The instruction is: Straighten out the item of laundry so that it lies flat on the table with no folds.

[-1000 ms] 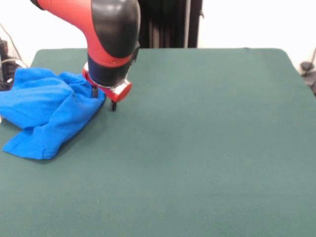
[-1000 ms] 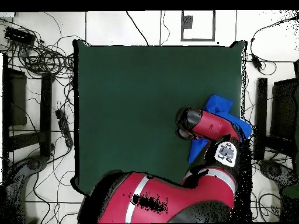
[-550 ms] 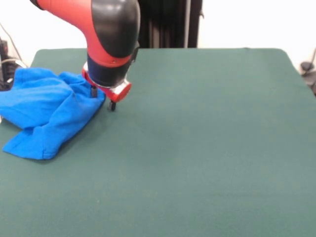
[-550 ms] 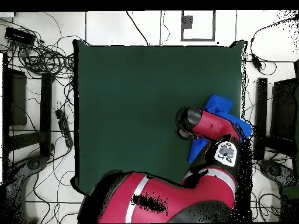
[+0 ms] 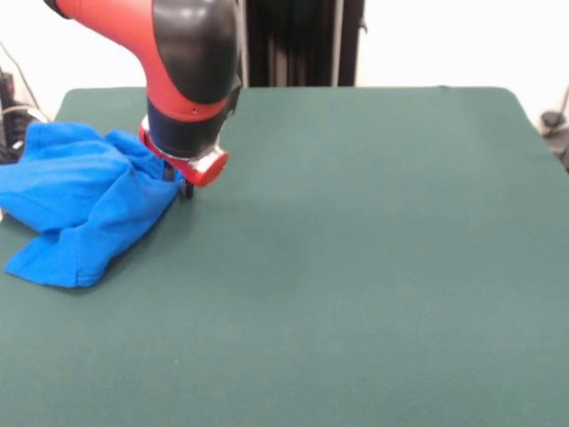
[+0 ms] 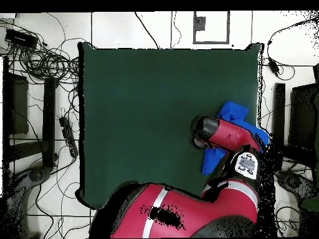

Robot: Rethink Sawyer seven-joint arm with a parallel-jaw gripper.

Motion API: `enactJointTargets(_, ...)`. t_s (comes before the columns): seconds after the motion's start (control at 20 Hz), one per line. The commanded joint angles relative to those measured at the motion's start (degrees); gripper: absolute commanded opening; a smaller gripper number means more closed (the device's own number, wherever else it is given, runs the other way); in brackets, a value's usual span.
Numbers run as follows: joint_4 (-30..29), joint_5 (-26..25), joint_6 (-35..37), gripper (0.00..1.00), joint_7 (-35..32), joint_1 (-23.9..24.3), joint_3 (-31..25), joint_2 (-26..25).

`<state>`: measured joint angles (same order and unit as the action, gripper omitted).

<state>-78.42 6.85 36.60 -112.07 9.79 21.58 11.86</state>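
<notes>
You're in a robotics lab. Green felt table (image 6: pixel 143 112), cable tangles (image 6: pixel 47 62) on tiled floor, equip. racks (image 6: pixel 15 106) round it.

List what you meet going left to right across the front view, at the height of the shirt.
Crumpled royal-blue cotton T-shirt → the red and black arm's hand, down at the shirt's right edge → bare dark green felt-like tabletop out to the right edge.
</notes>
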Motion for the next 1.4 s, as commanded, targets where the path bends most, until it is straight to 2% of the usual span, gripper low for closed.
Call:
enactJointTargets(0.05, -5.17, -2.76, -24.21, 0.0, -12.48, 2.76, -3.54, -6.17)
enactJointTargets(0.35, -10.85, 3.31, -21.01, 0.0, -16.76, 0.72, -6.64, -1.06)
enactJointTargets(0.65, -16.22, 14.01, -15.09, 0.0, -20.59, -2.25, -13.27, 6.9)
enactJointTargets(0.85, -20.79, 20.52, -17.52, 0.0, -19.96, -1.12, -19.94, 12.02)
enactJointTargets(1.0, -24.85, 24.22, -20.38, 0.0, -17.01, 2.22, -26.59, 15.44)
enactJointTargets(1.15, -25.74, 26.47, -19.91, 0.0, -16.92, 1.81, -27.31, 16.74)
enactJointTargets(1.4, -23.71, 28.77, -20.39, 0.0, -18.2, -1.15, -25.3, 15.46)
